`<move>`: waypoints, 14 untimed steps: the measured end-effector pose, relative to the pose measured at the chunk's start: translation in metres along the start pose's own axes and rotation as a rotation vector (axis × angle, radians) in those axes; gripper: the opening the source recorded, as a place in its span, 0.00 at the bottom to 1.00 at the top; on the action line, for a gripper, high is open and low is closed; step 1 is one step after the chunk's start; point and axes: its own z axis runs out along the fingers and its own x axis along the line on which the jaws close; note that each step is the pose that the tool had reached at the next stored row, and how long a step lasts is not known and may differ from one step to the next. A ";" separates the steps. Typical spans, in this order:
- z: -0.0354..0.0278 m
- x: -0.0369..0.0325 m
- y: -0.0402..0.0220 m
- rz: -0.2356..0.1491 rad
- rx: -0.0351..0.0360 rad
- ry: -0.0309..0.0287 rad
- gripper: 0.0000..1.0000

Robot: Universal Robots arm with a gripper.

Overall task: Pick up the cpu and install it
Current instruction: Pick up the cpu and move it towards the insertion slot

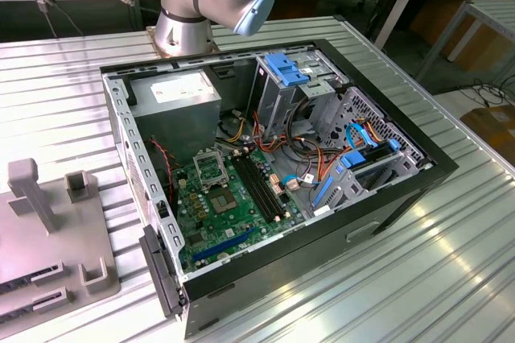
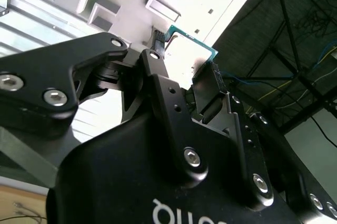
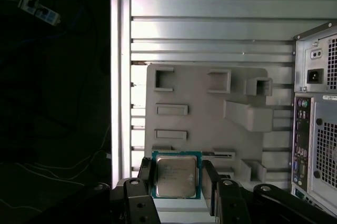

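Black gripper (image 3: 178,182) fingers pinch the cpu (image 3: 176,174) by its edges, apparently lifted over the grey fixture (image 1: 48,238) at the exterior view's lower left. Pick-up looks done; the socket (image 1: 211,167) demands square alignment.

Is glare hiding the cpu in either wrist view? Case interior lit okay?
Second wrist view: the cpu face is blown out white, only its green edge reads; first wrist view: cpu evenly lit, clear; exterior view: case interior well lit, glare streaks on the table.
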 end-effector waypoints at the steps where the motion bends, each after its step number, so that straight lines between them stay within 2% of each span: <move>1: -0.0007 0.0000 0.0001 0.000 0.0000 0.0001 0.47; 10: -0.0008 -0.0001 0.0001 0.000 -0.0030 0.0005 0.47; 14: -0.0009 -0.0031 0.0000 0.000 -0.0030 0.0005 0.47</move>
